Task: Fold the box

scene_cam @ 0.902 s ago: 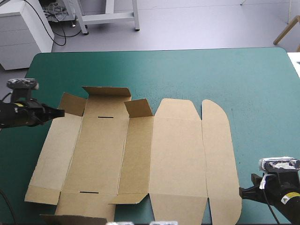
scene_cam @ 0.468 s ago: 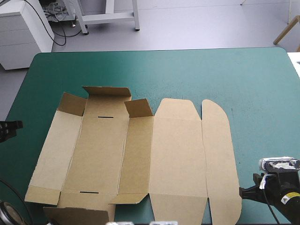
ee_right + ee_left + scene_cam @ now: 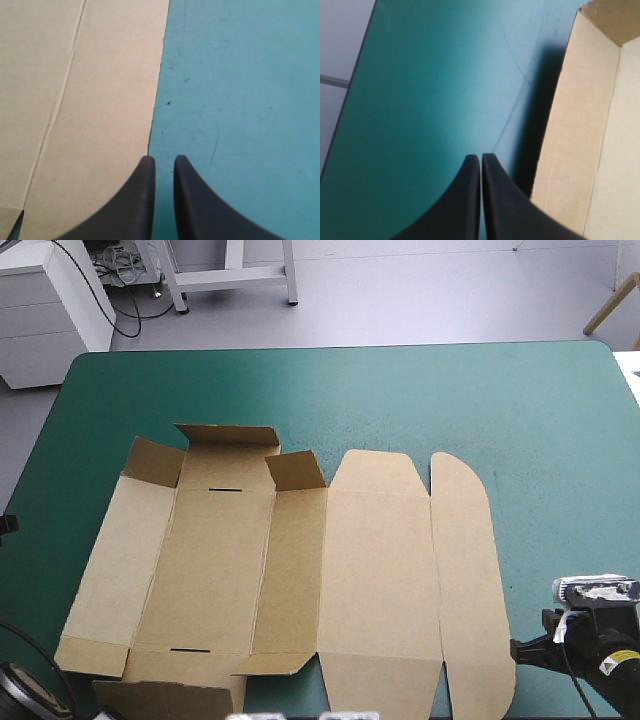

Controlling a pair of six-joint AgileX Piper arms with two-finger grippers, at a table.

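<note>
Across the left and middle of the tabletop lies the box, nearly flat, its far flaps raised. Pressed together and empty, the left claw hovers beside its left edge, the right claw, slightly open, at its right. The board looks light and stiff: pinch an outer panel's edge.

Where the box lay on the table
We saw it spread flat toward the table's left and near edges, its short flaps at the left and its lid panels at the right. Our left gripper stood over the table just beside its left edge, and our right gripper straddled its right edge.
</note>
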